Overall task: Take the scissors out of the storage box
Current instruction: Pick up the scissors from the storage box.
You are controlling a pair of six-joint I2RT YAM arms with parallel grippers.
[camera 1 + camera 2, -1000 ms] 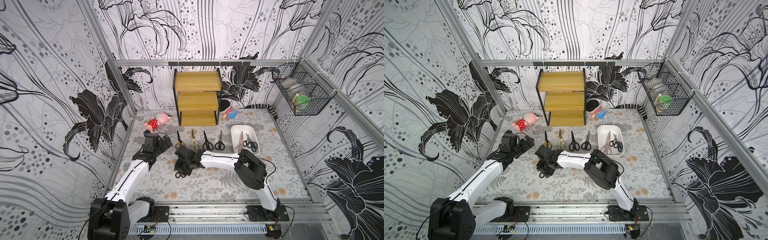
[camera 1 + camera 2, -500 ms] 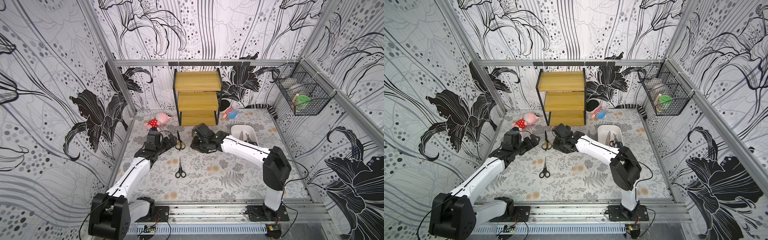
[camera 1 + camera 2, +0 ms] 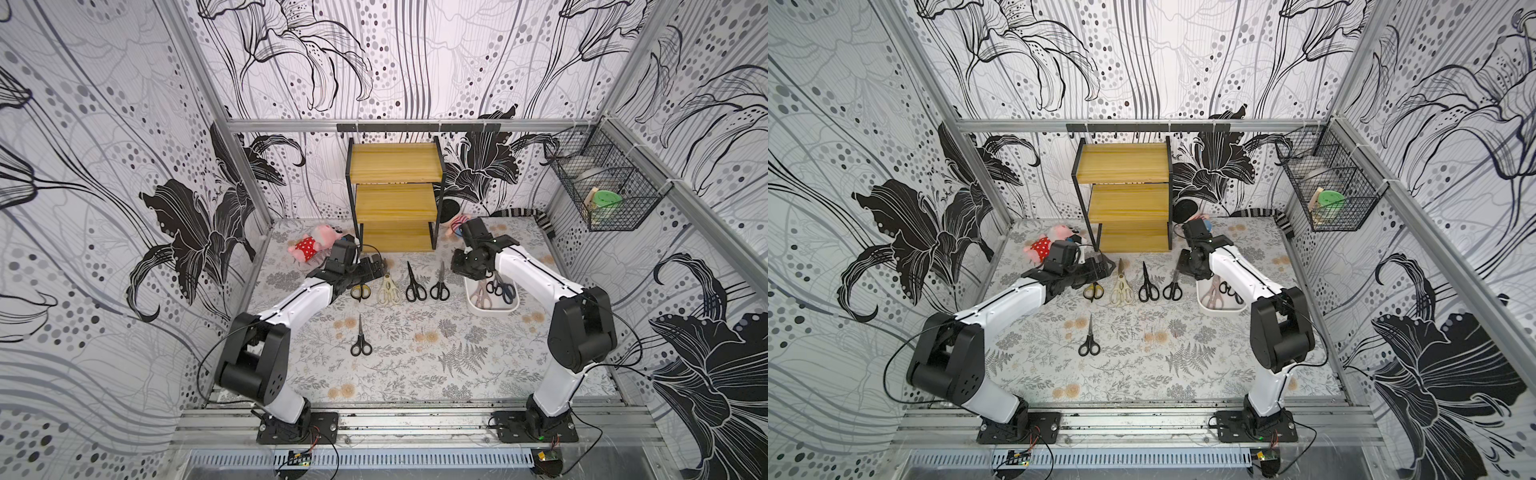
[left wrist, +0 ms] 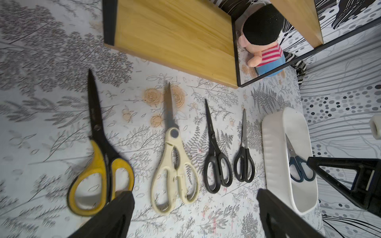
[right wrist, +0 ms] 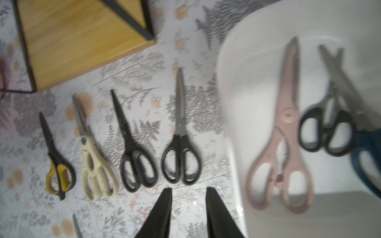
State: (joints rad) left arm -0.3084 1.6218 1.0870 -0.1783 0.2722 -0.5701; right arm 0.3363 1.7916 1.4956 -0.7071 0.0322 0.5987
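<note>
One black pair (image 3: 360,345) is lying alone, lower centre. Four scissors (image 3: 415,286) are lying mid-frame; three more are sitting in the storage box (image 3: 492,309), centre-right. The left gripper (image 4: 193,191) is gaping wide, the right gripper (image 5: 188,188) narrowly, both empty.

Both top views are bright, evenly lit and sharp, with wide-angle bending at the edges. The right wrist view is smeared with blur, worst over the storage box (image 5: 247,82). The left wrist view is crisp, softening only near the yellow-black scissors (image 4: 97,128).
</note>
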